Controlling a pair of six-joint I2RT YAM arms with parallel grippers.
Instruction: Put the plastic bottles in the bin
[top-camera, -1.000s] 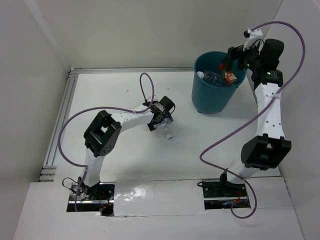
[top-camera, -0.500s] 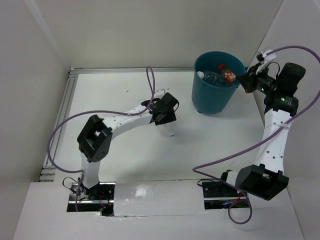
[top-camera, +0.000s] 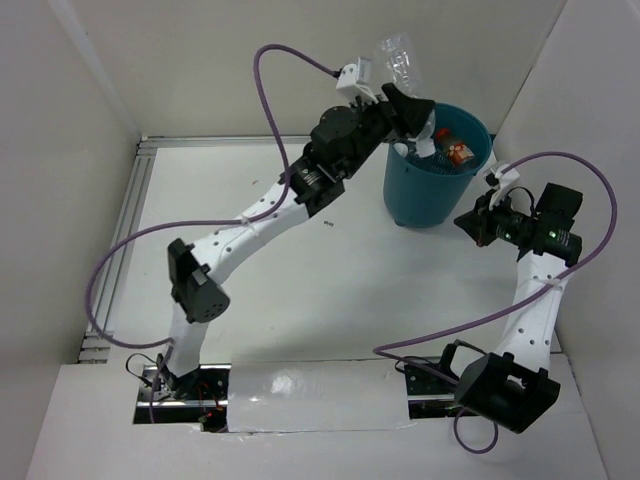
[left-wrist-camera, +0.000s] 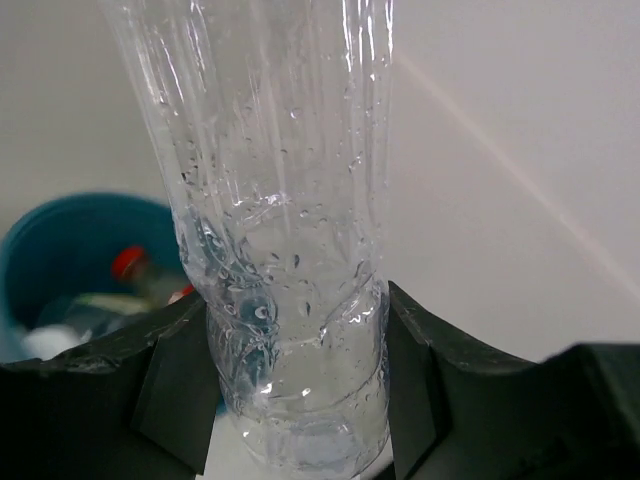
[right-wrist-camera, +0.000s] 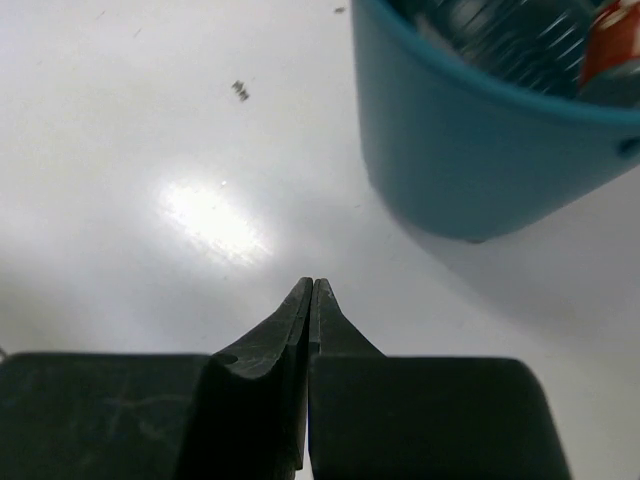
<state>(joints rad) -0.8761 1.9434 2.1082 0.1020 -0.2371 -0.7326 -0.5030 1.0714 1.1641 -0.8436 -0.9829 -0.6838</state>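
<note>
My left gripper (top-camera: 408, 112) is shut on a clear ribbed bottle (top-camera: 398, 58), raised high at the near-left rim of the teal bin (top-camera: 428, 190). In the left wrist view the bottle (left-wrist-camera: 290, 250) stands between my two fingers (left-wrist-camera: 175, 385), with the bin (left-wrist-camera: 70, 250) below and behind. The bin holds several bottles, among them a red-capped, red-labelled one (top-camera: 455, 146). My right gripper (top-camera: 470, 224) is shut and empty, well above the table to the right of the bin. In the right wrist view its tips (right-wrist-camera: 312, 290) meet, the bin (right-wrist-camera: 480, 150) ahead.
White walls close in on the left, back and right. A metal rail (top-camera: 120, 240) runs along the table's left edge. A small dark speck (top-camera: 327, 222) lies on the table mid-way.
My left arm has lifted the clear bottle from the table's middle up to the bin's rim. My right arm has pulled back from the bin and come down to its right, shut.
</note>
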